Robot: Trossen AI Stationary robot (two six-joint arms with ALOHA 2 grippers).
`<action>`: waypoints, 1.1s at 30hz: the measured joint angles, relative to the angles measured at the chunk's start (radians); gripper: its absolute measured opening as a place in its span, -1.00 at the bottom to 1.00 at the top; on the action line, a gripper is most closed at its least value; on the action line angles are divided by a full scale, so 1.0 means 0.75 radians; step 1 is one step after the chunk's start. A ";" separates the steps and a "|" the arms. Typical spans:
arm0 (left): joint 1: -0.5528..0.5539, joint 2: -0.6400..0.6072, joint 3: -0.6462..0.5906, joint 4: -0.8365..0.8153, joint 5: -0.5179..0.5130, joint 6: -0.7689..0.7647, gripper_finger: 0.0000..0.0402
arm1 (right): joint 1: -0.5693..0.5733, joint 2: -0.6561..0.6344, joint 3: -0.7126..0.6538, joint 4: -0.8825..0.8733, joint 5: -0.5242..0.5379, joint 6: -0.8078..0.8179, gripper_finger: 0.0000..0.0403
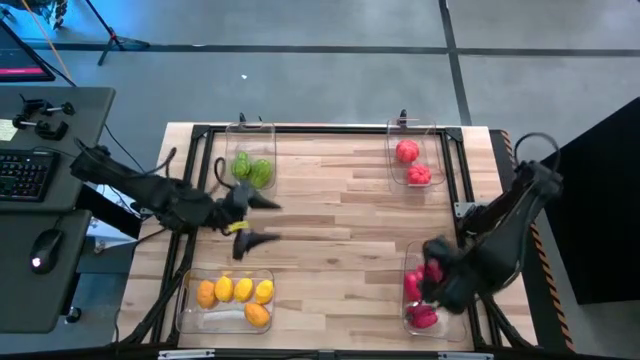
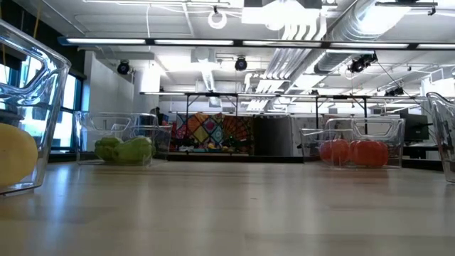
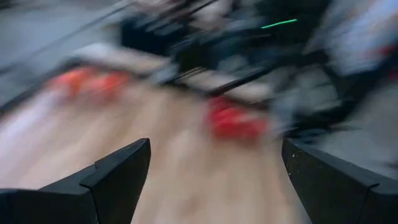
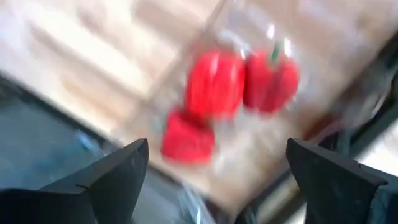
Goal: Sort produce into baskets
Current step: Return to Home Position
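Four clear bins stand at the table's corners. The far left bin (image 1: 251, 160) holds green produce (image 1: 252, 169), the far right bin (image 1: 415, 160) red pieces (image 1: 411, 163), the near left bin (image 1: 228, 300) yellow and orange pieces (image 1: 236, 293), and the near right bin (image 1: 425, 295) magenta-pink pieces (image 1: 418, 300). My left gripper (image 1: 268, 221) is open and empty over bare table, between the two left bins. My right gripper (image 1: 432, 265) is open and empty above the near right bin; its wrist view shows the red-pink pieces (image 4: 217, 93) below it.
The wooden table top (image 1: 340, 230) lies bare in the middle between the bins. A black frame (image 1: 320, 129) runs along the table's edges. A desk with keyboard and mouse (image 1: 30, 180) stands left of the table.
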 joint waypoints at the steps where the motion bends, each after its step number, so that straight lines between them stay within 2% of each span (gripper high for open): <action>1: 0.006 0.000 -0.038 0.154 0.107 0.039 0.75 | -0.001 -0.050 -0.029 0.001 0.073 0.030 0.83; 4: 0.040 0.021 -0.139 0.596 0.444 0.072 0.75 | -0.001 -0.249 -0.159 0.052 0.271 0.073 0.83; 6: 0.054 0.028 -0.179 0.722 0.621 0.169 0.75 | -0.002 -0.405 -0.279 0.143 0.367 0.054 0.83; 7: 0.062 0.030 -0.184 0.761 0.657 0.238 0.75 | -0.008 -0.486 -0.346 0.207 0.419 0.028 0.83; 9: 0.087 0.028 -0.186 0.772 0.582 0.327 0.75 | -0.029 -0.644 -0.492 0.337 0.521 -0.053 0.83; 12: 0.203 0.041 -0.186 0.766 0.359 0.353 0.75 | -0.076 -0.866 -0.729 0.517 0.616 -0.200 0.83; 14: 0.319 0.058 -0.189 0.742 0.370 0.351 0.75 | -0.119 -1.005 -0.868 0.641 0.647 -0.328 0.83; 19: 0.577 0.108 -0.187 0.787 0.580 0.294 0.75 | -0.244 -1.299 -1.109 0.943 0.651 -0.655 0.83; 21: 0.640 0.117 -0.188 0.759 0.627 0.243 0.75 | -0.293 -1.392 -1.158 1.050 0.630 -0.797 0.83; 24: 0.655 0.101 -0.238 0.792 0.598 0.163 0.75 | -0.354 -1.486 -1.176 1.138 0.617 -1.008 0.83; 29: 0.607 0.027 -0.529 0.998 0.384 0.044 0.75 | -0.425 -1.534 -1.161 1.157 0.662 -1.152 0.83; 33: 0.583 -0.092 -0.762 1.175 0.302 -0.048 0.75 | -0.459 -1.510 -1.161 1.172 0.668 -1.185 0.83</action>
